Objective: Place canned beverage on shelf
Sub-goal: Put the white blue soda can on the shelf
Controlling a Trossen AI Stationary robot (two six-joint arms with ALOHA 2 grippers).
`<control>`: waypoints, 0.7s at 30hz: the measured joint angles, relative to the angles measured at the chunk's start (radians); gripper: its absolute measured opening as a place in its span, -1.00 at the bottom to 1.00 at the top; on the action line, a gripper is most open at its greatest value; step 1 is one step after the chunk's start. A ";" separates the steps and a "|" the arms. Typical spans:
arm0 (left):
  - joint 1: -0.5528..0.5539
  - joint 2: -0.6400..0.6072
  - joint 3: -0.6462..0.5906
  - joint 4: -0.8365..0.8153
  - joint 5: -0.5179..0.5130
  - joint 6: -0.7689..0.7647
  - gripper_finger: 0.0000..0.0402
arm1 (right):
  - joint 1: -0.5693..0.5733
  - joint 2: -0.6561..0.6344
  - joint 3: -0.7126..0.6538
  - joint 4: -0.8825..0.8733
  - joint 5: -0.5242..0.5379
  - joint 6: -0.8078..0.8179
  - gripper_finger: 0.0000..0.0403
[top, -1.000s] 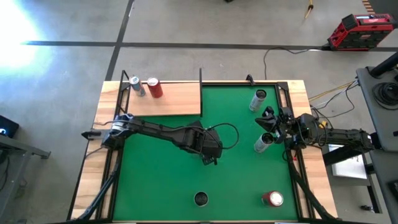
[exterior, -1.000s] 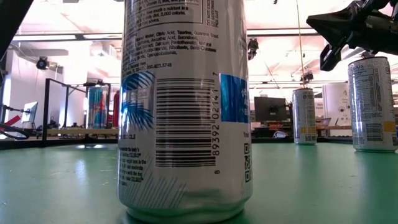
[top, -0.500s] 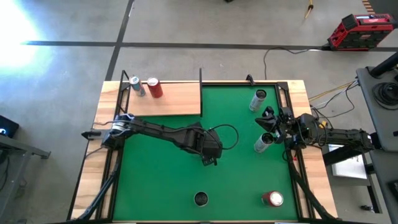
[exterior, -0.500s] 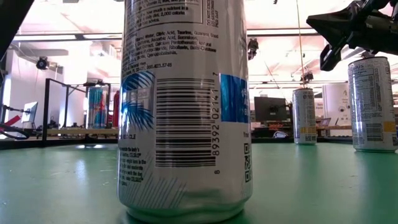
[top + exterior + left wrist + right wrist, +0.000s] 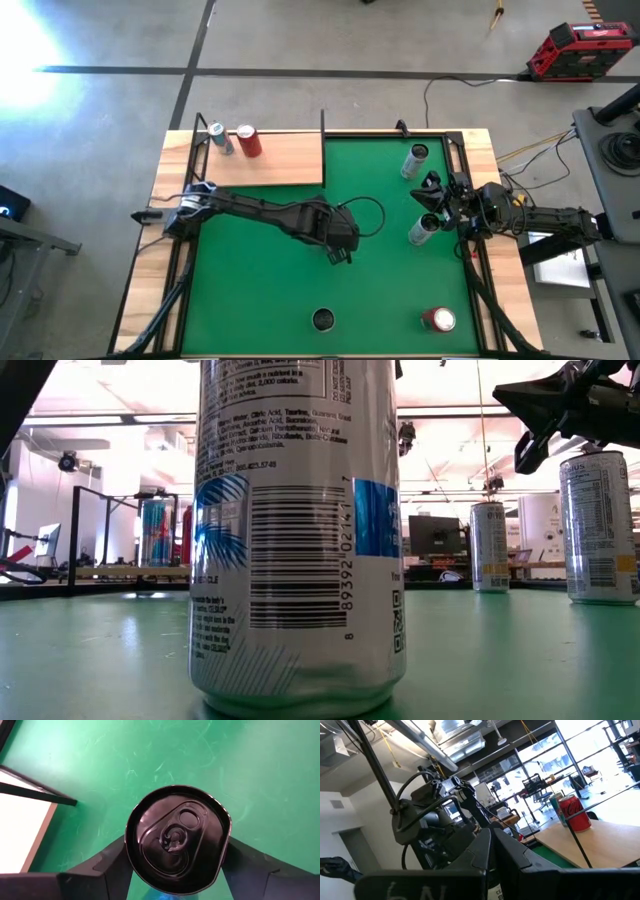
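A black-topped can (image 5: 177, 837) stands upright on the green mat (image 5: 260, 290) near the table's middle. My left gripper (image 5: 340, 257) is shut on it and covers it in the high view. The light-wood shelf (image 5: 280, 160) lies at the far left with a silver-blue can (image 5: 217, 137) and a red can (image 5: 248, 141) standing on it. My right gripper (image 5: 432, 196) waits shut at the right edge, above a silver can (image 5: 422, 230). My left gripper pinches the can between its two fingers (image 5: 107, 865), one on each side of the can's wall just below the top rim (image 5: 129, 851). The fingers come slanting down from the table's left. The can stays upright; its base is hidden by its own body.
Another black-topped can (image 5: 323, 319) stands near the front edge and fills the low view (image 5: 300, 530). A red can (image 5: 438, 320) stands at the front right and a silver can (image 5: 415, 160) at the far right. Thin black rods (image 5: 323, 125) rise at the shelf's edges.
My left gripper has drawn its fingers in around the can near the table's middle; the arm itself has hardly shifted. The cans stand where they were.
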 joint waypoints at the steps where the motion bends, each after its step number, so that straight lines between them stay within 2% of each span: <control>1: 0.004 0.000 0.002 -0.004 0.000 -0.006 0.17 | 0.000 0.000 0.000 0.000 0.000 0.000 -0.94; 14: 0.150 -0.083 0.006 -0.137 0.012 -0.101 0.17 | 0.000 0.000 0.000 0.000 0.000 0.000 -0.94; 21: 0.236 -0.178 -0.089 -0.141 0.053 -0.196 0.17 | 0.000 0.000 0.000 0.000 0.000 0.000 -0.94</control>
